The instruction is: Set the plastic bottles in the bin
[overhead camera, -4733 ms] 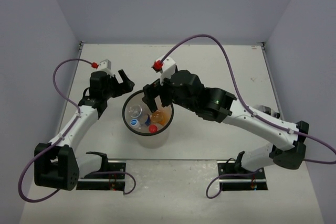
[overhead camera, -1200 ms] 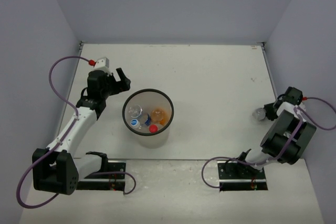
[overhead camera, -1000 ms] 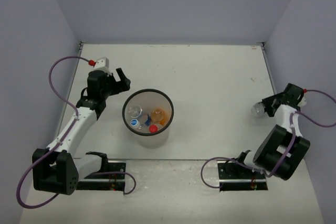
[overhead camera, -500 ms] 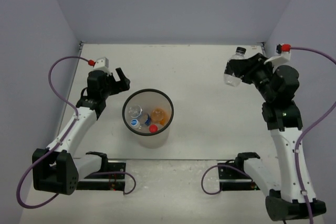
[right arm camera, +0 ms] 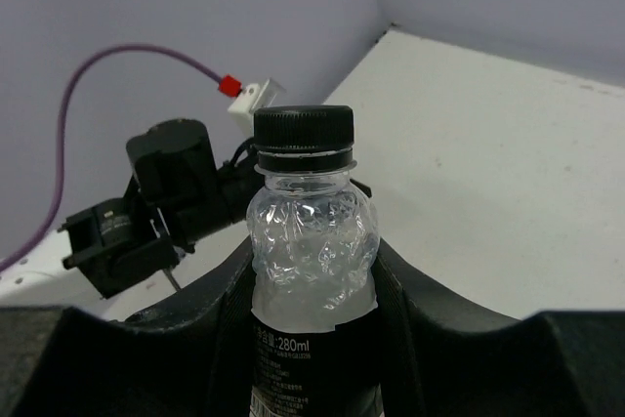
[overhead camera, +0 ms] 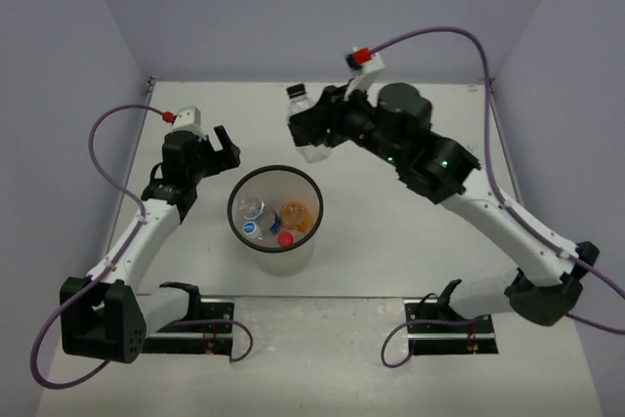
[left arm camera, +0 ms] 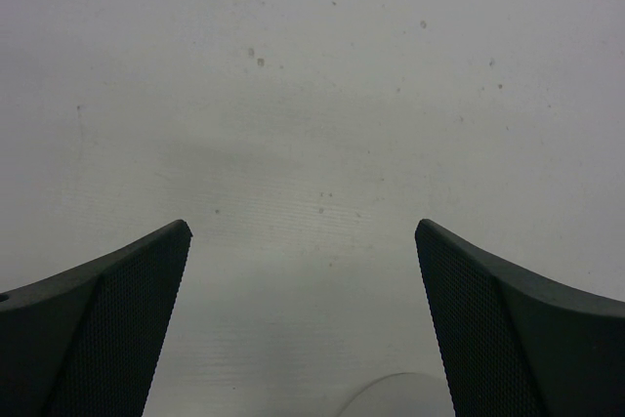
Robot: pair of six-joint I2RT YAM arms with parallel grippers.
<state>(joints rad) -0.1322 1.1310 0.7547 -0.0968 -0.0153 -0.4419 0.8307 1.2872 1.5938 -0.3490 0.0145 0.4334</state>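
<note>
One black-capped bottle (right arm camera: 312,231) is being clenched by the right gripper (overhead camera: 312,132) at upper centre of the top view, just above the bin (overhead camera: 231,204). Its long axis is running roughly vertical in frame, cap pointing up-left. Seemingly four other bottles (overhead camera: 256,208) are lying inside the bin. The left gripper (overhead camera: 227,146) is hanging spread wide, left of the bin.

A white table (overhead camera: 410,231) is enclosed on three sides by plain, pale lavender walls: a back wall (overhead camera: 312,7), a left wall (overhead camera: 49,95) and a right wall (overhead camera: 586,56), each met by the tabletop along a straight edge. The surface is seen to be matte and lightly scuffed. Small dark specks (left arm camera: 256,56) are scattered over it in the left wrist view, and a faint mark (overhead camera: 472,149) is found near its right edge. A straight seam (overhead camera: 322,297) is run across the tabletop towards the front. The scene is lit evenly and diffusely, and only soft, weak shadows are thrown on the white surface.
</note>
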